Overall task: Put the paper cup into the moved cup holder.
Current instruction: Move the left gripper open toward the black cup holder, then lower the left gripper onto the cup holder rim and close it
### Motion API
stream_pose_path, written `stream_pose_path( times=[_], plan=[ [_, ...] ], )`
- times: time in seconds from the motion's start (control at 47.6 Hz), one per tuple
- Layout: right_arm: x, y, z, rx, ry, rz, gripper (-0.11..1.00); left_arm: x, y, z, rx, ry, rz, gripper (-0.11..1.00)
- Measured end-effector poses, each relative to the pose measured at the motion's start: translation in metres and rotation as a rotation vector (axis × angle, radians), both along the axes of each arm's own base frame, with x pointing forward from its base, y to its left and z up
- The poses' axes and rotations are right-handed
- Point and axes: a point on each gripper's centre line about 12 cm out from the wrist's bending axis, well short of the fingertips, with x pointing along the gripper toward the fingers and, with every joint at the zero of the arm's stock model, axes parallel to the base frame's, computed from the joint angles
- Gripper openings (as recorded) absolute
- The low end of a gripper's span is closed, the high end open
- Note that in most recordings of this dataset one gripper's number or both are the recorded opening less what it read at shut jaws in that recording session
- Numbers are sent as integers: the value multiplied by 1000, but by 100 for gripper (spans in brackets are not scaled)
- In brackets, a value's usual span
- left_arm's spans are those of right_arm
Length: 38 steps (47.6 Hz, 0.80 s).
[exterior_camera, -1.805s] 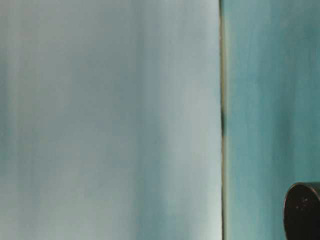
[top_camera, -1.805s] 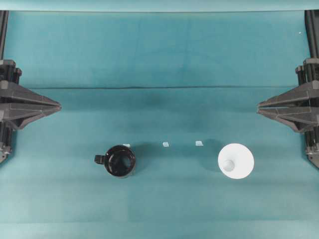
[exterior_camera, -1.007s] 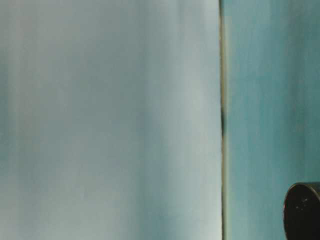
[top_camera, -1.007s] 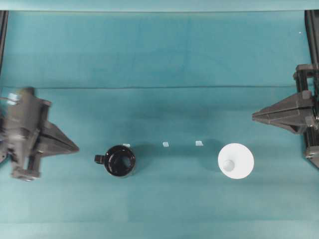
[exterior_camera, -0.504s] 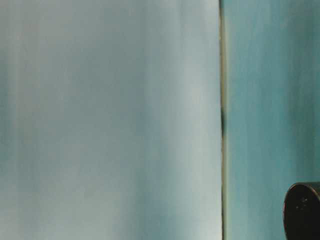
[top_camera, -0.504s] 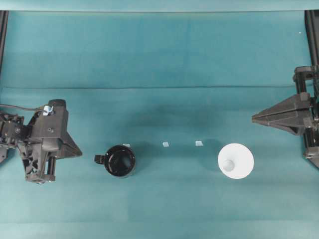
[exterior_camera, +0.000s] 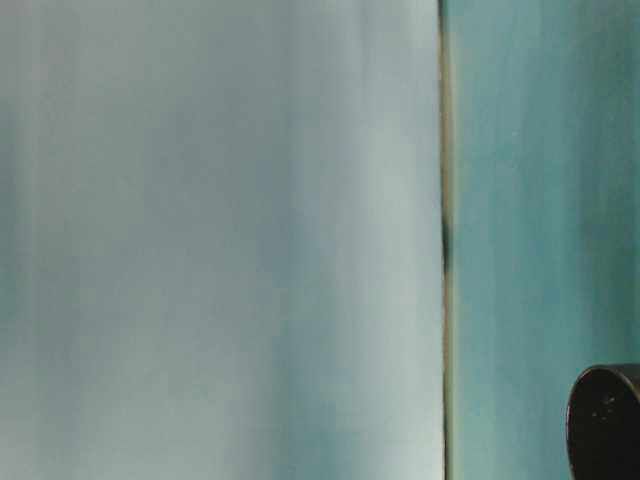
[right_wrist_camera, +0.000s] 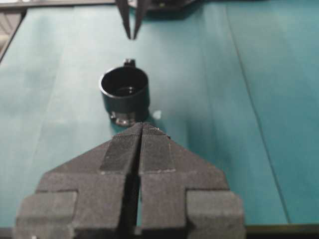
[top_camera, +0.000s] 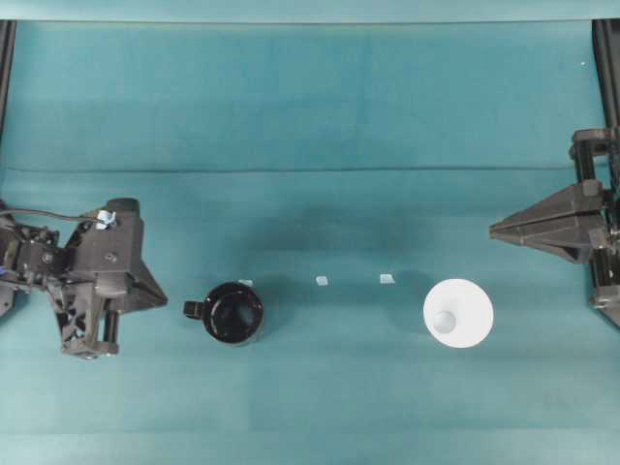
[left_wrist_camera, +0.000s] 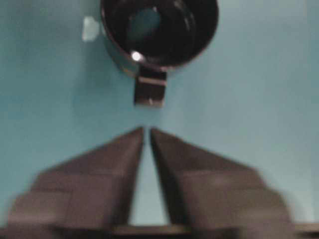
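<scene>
A: Item one, paper cup (top_camera: 458, 313): white, upright, mouth up, lower right of the overhead view, alone on the teal table cover (top_camera: 310, 116), well apart from everything else. Handling?

B: Likely very light, thin-walled, easily crushed or tipped. Judged best taken across the rim or upper wall with a gentle squeeze; the tapered side may slip downward through the fingers

A: Item two, cup holder (top_camera: 232, 313): glossy black, mug-like, lower left of centre, stubby handle (left_wrist_camera: 150, 91) pointing toward the left arm. Empty?

B: Yes, dark interior with nothing inside. Probably rigid and heavier than the cup, smooth surface; the handle is the obvious hold

A: Item three, left gripper (left_wrist_camera: 146, 130): state?

B: Jaws parted by a narrow gap, holding nothing, tips aimed at the handle and just short of it

A: Item four, right gripper (right_wrist_camera: 141, 127): state?

B: Jaws pressed together, empty, at the right edge of the overhead view, above and right of the cup

A: Sundries?

B: Two small white markers (top_camera: 323, 281) on the cover between holder and cup; a third peeks out at the holder's upper edge
</scene>
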Motion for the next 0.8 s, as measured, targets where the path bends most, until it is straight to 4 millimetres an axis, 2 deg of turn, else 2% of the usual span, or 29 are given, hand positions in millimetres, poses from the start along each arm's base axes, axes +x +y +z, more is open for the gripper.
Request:
stream_pose_path(
  times=[0.126,0.21,0.336,0.546,0.797],
  plan=[
    [0,0,0,0,0,0,-6,1,0,-7,-3,-1,3,77],
    [0,0,0,0,2,0,-6,1,0,-15,-8,18,11,92],
    [0,0,-1,0,5,0,-6,6,-1,-26,-14,32,20,89],
    [-1,0,-2,28,19,-6,-6,18,-3,-28,-34,-68,20,90],
    [-1,0,-5,67,42,-16,-6,16,-3,-33,-37,-95,18,90]
  ],
)
